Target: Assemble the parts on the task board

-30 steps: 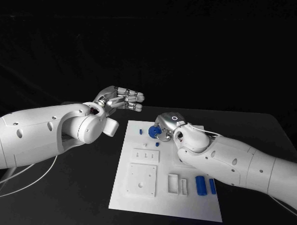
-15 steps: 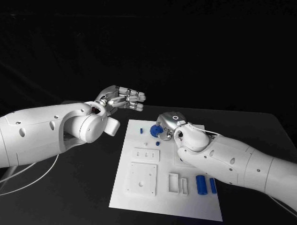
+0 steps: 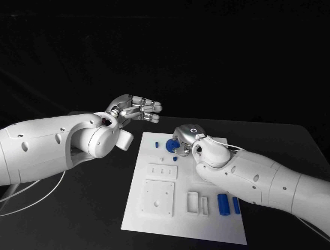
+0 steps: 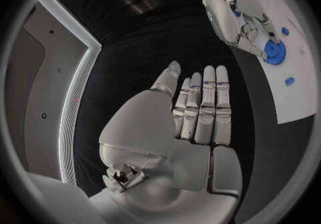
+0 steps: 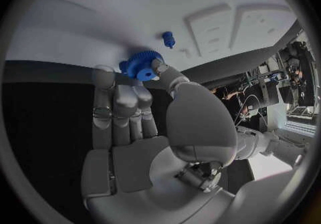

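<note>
Pinching the blue gear (image 5: 142,64) at the task board (image 3: 157,219)'s far edge, the right hand (image 3: 183,141) has barely shifted, probably still seating it; left hand (image 3: 137,109) hovers empty, fingers pressed together.

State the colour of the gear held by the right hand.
Blue; the gear shows best in the right wrist view, pinched in the right hand.

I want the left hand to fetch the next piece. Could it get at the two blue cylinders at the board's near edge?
Probably not easily: the blue cylinders lie tight against the right arm, while the left hand hovers off the task board, holding nothing.
</note>
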Available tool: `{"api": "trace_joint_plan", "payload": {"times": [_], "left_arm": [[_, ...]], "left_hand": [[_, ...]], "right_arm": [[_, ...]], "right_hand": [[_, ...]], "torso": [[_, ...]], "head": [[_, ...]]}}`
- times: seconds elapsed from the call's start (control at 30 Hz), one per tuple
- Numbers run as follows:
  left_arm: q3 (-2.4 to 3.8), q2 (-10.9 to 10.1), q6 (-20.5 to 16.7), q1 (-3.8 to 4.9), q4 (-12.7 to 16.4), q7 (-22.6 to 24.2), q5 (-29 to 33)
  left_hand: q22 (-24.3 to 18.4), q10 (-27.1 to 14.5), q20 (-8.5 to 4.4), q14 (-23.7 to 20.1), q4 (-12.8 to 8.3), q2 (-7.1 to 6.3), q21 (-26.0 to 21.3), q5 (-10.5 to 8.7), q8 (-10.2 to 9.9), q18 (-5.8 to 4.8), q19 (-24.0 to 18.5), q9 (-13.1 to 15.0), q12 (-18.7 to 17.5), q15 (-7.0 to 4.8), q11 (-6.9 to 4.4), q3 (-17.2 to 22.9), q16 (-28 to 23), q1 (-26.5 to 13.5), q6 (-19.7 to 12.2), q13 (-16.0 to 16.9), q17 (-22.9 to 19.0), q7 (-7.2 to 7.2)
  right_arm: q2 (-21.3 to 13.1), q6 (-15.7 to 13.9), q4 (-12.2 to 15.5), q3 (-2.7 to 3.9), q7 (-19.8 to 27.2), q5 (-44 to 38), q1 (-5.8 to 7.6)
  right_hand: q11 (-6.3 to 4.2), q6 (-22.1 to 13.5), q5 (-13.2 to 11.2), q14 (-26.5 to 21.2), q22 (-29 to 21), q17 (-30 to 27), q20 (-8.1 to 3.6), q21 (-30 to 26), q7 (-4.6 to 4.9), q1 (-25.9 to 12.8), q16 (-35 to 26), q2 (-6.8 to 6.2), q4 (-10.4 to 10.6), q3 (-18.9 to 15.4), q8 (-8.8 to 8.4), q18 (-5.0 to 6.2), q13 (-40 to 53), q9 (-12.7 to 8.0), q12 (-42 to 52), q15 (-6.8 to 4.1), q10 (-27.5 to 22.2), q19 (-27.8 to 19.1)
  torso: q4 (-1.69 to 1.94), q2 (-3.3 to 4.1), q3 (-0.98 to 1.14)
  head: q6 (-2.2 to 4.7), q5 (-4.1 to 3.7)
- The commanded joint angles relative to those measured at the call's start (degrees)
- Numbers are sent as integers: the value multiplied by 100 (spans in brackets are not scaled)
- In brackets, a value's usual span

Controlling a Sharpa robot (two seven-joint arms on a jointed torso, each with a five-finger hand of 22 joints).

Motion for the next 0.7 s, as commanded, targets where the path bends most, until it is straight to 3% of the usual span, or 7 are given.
{"api": "trace_joint_plan", "payload": {"times": [0.03, 0.27, 0.53, 0.7], "left_arm": [[4, 17, 87, 2, 5, 46, -21], [4, 27, 93, 2, 4, 46, -25], [4, 30, 96, 2, -1, 42, -29], [4, 32, 98, 2, -6, 39, -36]], "left_hand": [[-6, -9, 1, 27, -9, 35, -2, -8, -21, 8, 22, -5, -2, 10, -12, -10, -30, -42, -26, 7, 8, -25], [-6, -9, 1, 27, -9, 35, -2, -8, -21, 8, 22, -5, -2, 10, -12, -10, -30, -42, -26, 7, 8, -25], [-15, -23, 3, 26, -16, 31, -1, -11, -21, 8, 19, -5, -2, 11, -7, -16, -29, -44, -34, 7, 9, -22], [-16, -28, 3, 25, -23, 32, -1, -11, -20, 10, 20, -4, -2, 10, -7, -13, -30, -34, -34, 7, 8, -23]], "right_arm": [[31, 86, -40, -5, 4, -22, -8], [77, 56, -103, -12, -6, -13, -15], [124, 6, -167, -16, 22, 52, -17], [145, 18, -212, -17, 44, 89, -18]], "right_hand": [[-12, 206, -24, -5, 271, -18, 1, -24, -43, 54, -46, 1, 21, -12, 16, -78, -19, 24, -47, 7, -35, 236], [2, 116, -82, -7, 263, -44, 9, -56, -18, 55, -70, -18, 34, -10, 18, -71, -68, 22, -99, 17, -60, 235], [76, -411, -153, -9, 249, -71, 54, -116, 117, 52, -94, -99, 62, -50, 17, -22, -136, 7, -141, 65, -93, 240], [67, -525, -184, -12, 246, -81, 62, -135, 105, 53, -100, -108, 95, -120, 17, -13, -156, 7, -142, 64, -100, 241]], "torso": [[-7, -6, -1], [7, 0, 0], [0, -2, -5], [7, -6, -7]], "head": [[-3, -19], [-12, -14], [-16, -3], [-18, 1]]}}
